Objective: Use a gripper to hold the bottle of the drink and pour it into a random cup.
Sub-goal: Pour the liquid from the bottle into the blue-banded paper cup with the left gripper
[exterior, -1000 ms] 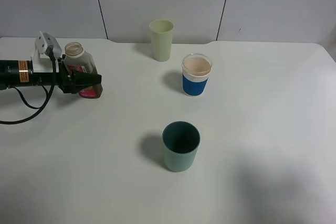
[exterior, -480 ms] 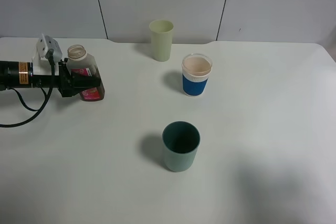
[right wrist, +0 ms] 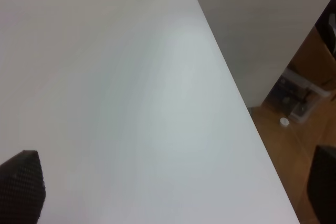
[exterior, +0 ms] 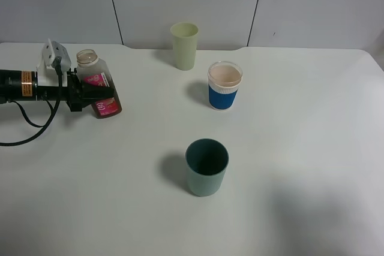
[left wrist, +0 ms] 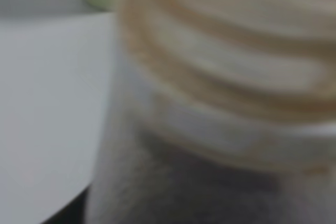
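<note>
My left gripper (exterior: 98, 93) grips the small clear pink-labelled bottle (exterior: 92, 74), tilted; the blue-sleeved clear cup (exterior: 224, 86) stands well ahead.

Left wrist view: bottle (left wrist: 220, 77) all blur; left arm (exterior: 18, 85) cut by pic edge; right fingers (right wrist: 21, 187) just a tip.

1. The pink-red label (exterior: 107, 107) on the bottle of the drink (exterior: 96, 82) carries white marks; they are too small to read.
2. The orange sticker (exterior: 26, 81) on the left arm (exterior: 48, 91) carries dark print; it is illegible.
3. The cup (exterior: 224, 86) has a blue sleeve and a white band; no lettering can be made out.
4. Wrist views: no text can be read.
</note>
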